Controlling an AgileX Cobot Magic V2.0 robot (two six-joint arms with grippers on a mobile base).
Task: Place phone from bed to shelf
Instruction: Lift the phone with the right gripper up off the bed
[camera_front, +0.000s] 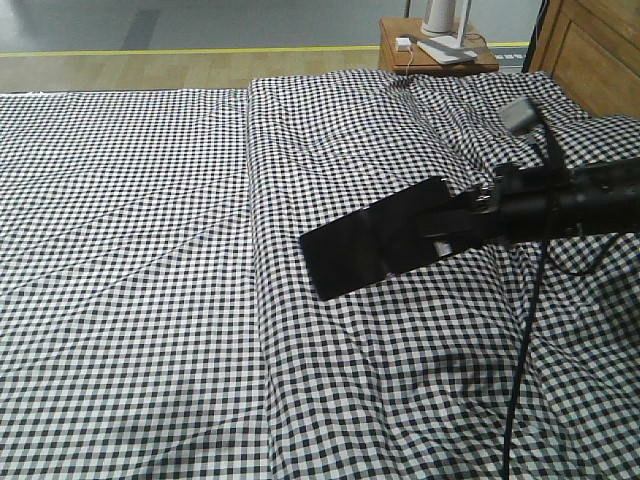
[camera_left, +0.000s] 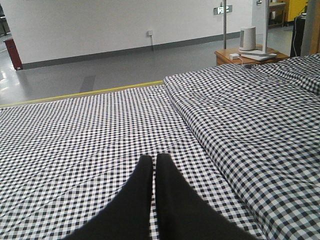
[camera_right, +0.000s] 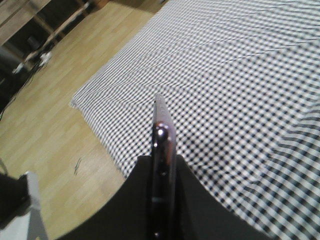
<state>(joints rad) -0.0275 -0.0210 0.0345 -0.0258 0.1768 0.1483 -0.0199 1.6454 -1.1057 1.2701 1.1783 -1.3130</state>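
Note:
The phone (camera_front: 375, 250), a glossy black slab, is held in the air above the bed (camera_front: 130, 250), which is covered in black-and-white check cloth. My right gripper (camera_front: 440, 235) is shut on the phone's right end, reaching in from the right. In the right wrist view the phone (camera_right: 161, 130) shows edge-on with a pinkish rim, clamped by the right gripper (camera_right: 162, 162) over the bed's edge (camera_right: 240, 75). My left gripper (camera_left: 154, 159) is shut on nothing, low over the bed (camera_left: 75, 130). Pale wood boards (camera_right: 20, 12) in the corner may be the shelf; I cannot tell.
An orange-brown bedside table (camera_front: 435, 50) with white items stands behind the bed, also seen as the table (camera_left: 250, 55). Brown wood-panel furniture (camera_front: 590, 50) is at the far right. Wooden floor (camera_right: 45, 130) lies beside the bed. A black cable (camera_front: 525, 330) hangs from the right arm.

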